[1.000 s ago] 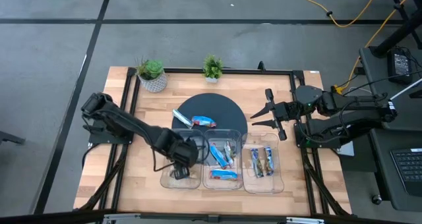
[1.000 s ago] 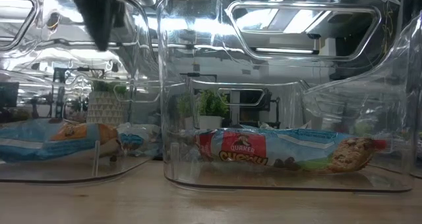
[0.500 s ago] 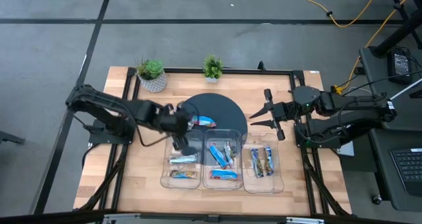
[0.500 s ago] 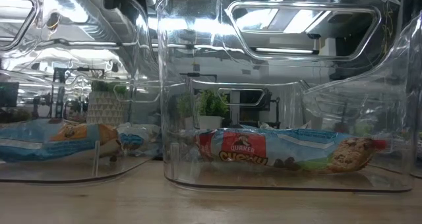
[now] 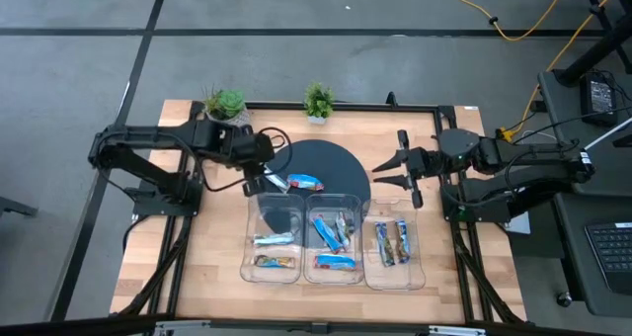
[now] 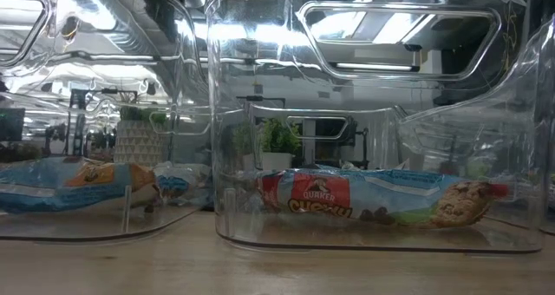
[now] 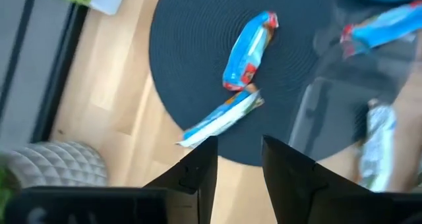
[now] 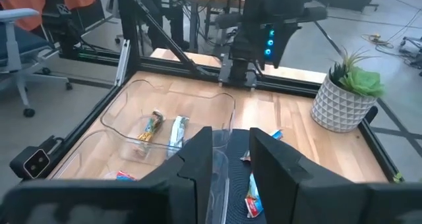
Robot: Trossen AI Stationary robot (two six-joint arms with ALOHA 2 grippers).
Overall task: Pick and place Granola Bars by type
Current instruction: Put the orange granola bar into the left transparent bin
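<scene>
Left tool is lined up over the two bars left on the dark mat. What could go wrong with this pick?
1. The silvery-blue bar and the blue-and-red bar look end to end, so the open left tool may nudge or catch both.
2. The mat runs under the clear trays, whose wall stands close by; a sideways approach might bump it.
3. The shiny wrappers may slip.

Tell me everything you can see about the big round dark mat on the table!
The round mat is flat, dark blue-grey, and looks woven in fine rings in the left wrist view. It lies on the wooden table, near the two potted plants. Two granola bars rest on it: a bright blue one and a paler one, nearly end to end. The clear trays cover its near edge. The left gripper hovers above it, open.
</scene>
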